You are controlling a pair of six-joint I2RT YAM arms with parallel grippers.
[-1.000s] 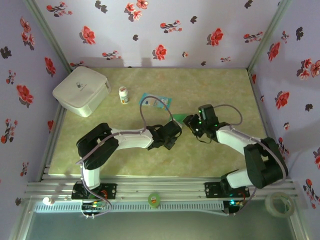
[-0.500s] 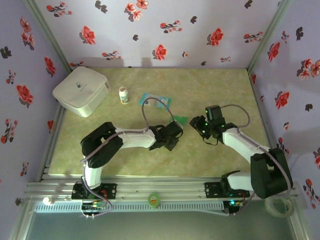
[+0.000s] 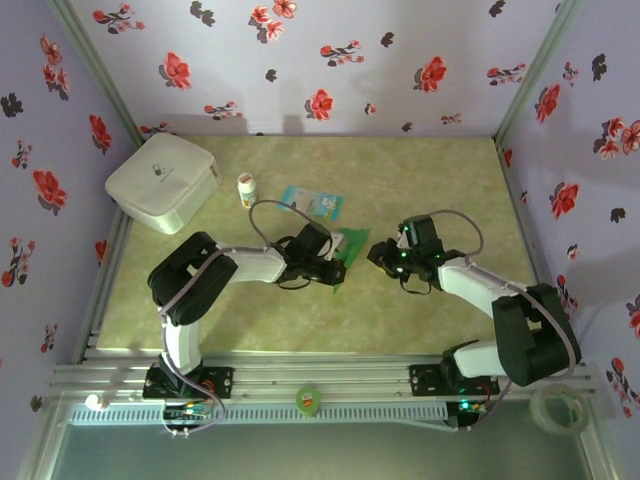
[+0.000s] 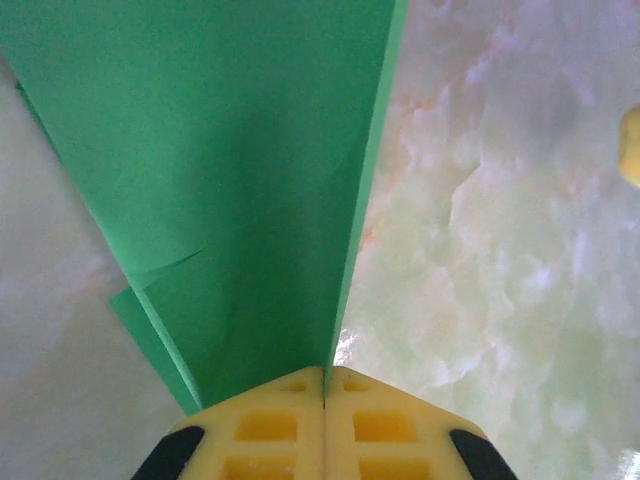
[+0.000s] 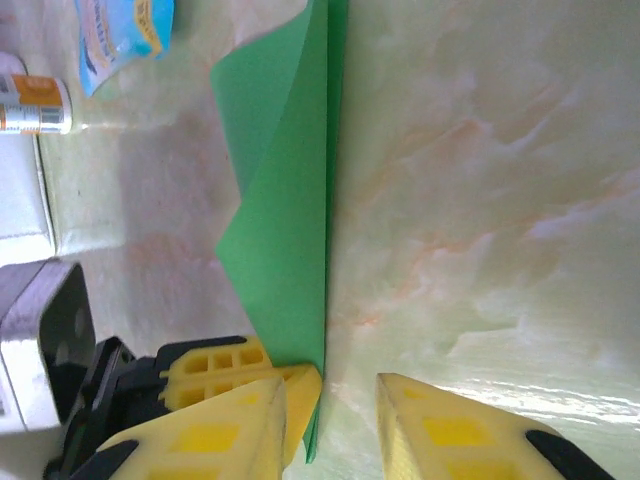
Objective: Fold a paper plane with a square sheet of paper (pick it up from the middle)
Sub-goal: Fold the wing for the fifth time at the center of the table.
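Since a second ago the left arm has turned its wrist, and the green paper has stayed at about the same spot. The paper now shows as a longer folded strip in the top view. The right arm, which had backed off, is close beside the paper again.

From above, part of the paper lies under the left wrist, and its layers cannot be counted. In the left wrist view the paper runs off the top edge, with a sharp straight fold along its right side and a small turned-in flap low on the left. A yellow shape cut off at that view's right edge is too little to name.

The white box at the far left of the worktop has its lid on, so its contents are hidden. A small capped bottle stands just beside it, and nothing inside it can be seen. A blue-and-white packet lies flat between the bottle and the paper.

The left pincer is fully closed, its two yellow fingers meeting on the near end of the paper. The right pincer stands partly open with a clear gap. The paper's lower tip lies beyond that gap, clear of those fingers.
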